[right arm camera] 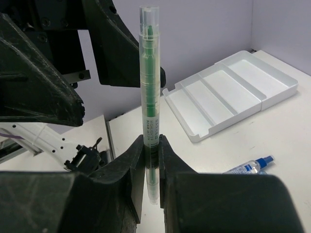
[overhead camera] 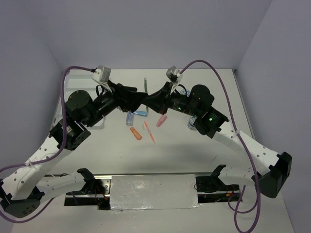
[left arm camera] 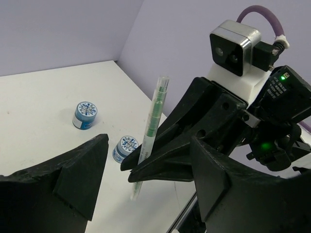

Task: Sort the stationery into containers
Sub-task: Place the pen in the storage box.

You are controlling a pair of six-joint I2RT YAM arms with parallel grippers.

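The thin green pen (right arm camera: 149,87) stands upright above the table, and my right gripper (right arm camera: 151,145) is shut on its lower half. My left gripper (left arm camera: 146,194) is open around the same spot; its fingers (left arm camera: 77,184) stand apart on either side of the pen (left arm camera: 154,116) without touching it. From above, both grippers meet at the pen (overhead camera: 145,85). The white four-compartment tray (right arm camera: 233,92) lies empty on the left side. Two blue-and-white tape rolls (left arm camera: 85,115) (left arm camera: 125,148) sit on the table beyond the pen.
A clear bottle with a blue cap (overhead camera: 129,118), a light blue piece (overhead camera: 141,113), a pink piece (overhead camera: 161,121) and orange pieces (overhead camera: 136,133) lie in front of the grippers. The left arm covers most of the tray in the top view.
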